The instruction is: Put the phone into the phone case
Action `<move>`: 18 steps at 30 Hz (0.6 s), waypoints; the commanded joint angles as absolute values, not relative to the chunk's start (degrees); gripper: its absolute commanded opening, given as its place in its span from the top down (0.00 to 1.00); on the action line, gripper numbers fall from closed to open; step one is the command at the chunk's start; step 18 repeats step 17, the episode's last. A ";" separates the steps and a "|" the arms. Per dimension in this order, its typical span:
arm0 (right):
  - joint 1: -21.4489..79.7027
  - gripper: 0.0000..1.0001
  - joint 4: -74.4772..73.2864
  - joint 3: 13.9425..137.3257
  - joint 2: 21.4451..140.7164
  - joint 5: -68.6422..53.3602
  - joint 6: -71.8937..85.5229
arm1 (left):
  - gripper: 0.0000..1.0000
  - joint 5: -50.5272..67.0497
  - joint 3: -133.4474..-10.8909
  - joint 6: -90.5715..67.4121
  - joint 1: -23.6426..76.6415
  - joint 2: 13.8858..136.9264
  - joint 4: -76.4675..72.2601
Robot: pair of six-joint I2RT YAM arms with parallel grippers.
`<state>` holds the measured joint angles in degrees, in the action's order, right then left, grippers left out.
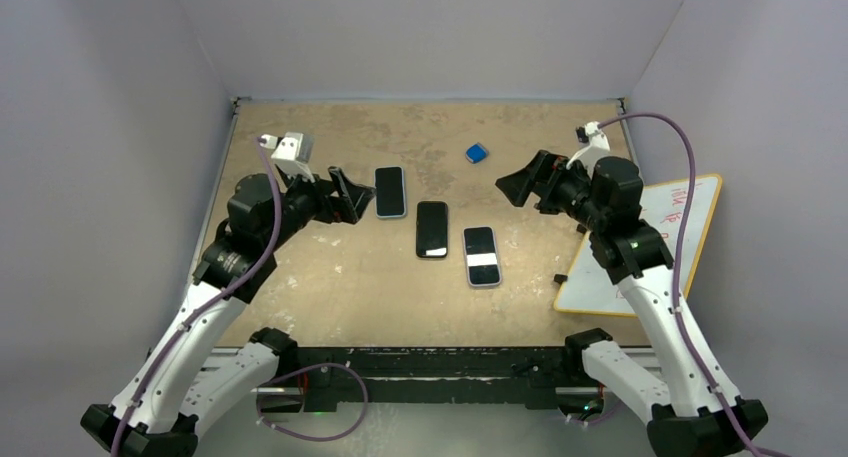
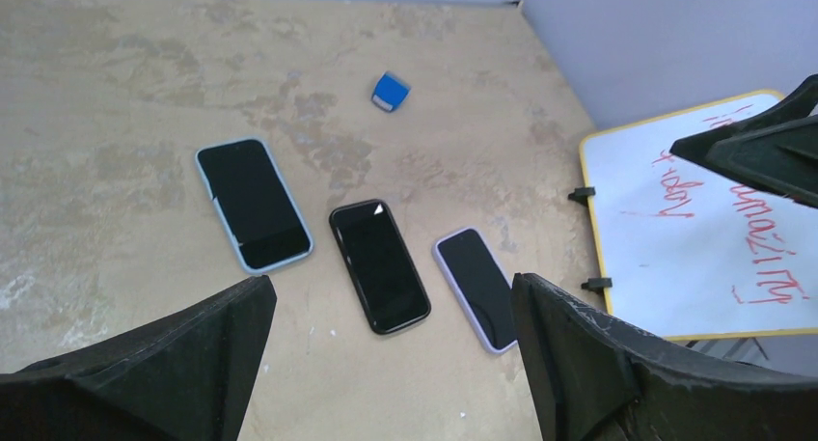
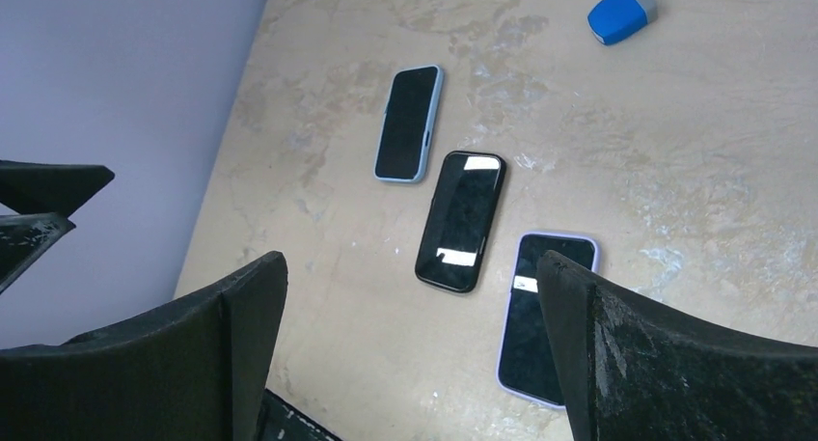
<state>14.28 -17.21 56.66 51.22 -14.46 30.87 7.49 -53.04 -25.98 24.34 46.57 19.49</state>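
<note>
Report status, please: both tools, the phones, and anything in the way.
Left tool open, empty, near the pale-blue phone. Right tool open, empty. Black phone and lilac phone flat, screens up, untouched. Blue eraser behind them, not in the way.

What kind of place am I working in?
Probably a lab test cell: plain grey walls box in a worn tan table, with a hand-scribbled whiteboard at its edge.

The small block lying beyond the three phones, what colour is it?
The small block is blue with a grey end, clearest in the right wrist view.
</note>
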 commanded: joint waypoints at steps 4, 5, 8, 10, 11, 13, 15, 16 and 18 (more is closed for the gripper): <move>14.30 0.01 -13.05 58.36 47.55 -17.86 33.31 | 0.03 9.54 -54.04 -27.34 24.08 46.55 14.60; 14.30 0.01 -12.66 58.32 47.00 -17.92 33.31 | 0.03 9.70 -54.05 -27.33 24.08 46.70 14.66; 14.29 0.01 -11.74 57.62 45.27 -17.82 33.35 | 0.04 10.39 -54.01 -27.65 24.08 46.55 14.68; 14.31 0.01 -11.69 56.71 44.32 -18.20 33.96 | 0.05 10.75 -54.12 -27.41 24.08 46.42 14.96; 14.25 0.01 -11.57 56.42 43.89 -18.22 34.23 | 0.05 10.50 -54.14 -27.34 24.08 46.33 15.14; 14.28 0.01 -11.06 56.05 43.32 -18.11 34.40 | 0.06 10.22 -53.91 -27.51 24.08 46.14 15.04; 14.40 0.01 -10.49 55.77 43.30 -18.22 34.53 | 0.06 10.37 -53.80 -27.31 24.08 46.22 14.81; 14.35 0.01 -10.34 55.80 43.58 -18.45 34.54 | 0.06 10.37 -53.80 -27.06 24.08 46.21 14.78; 14.27 0.01 -10.66 55.81 43.82 -18.79 34.54 | 0.05 10.59 -53.75 -26.66 24.08 46.15 14.73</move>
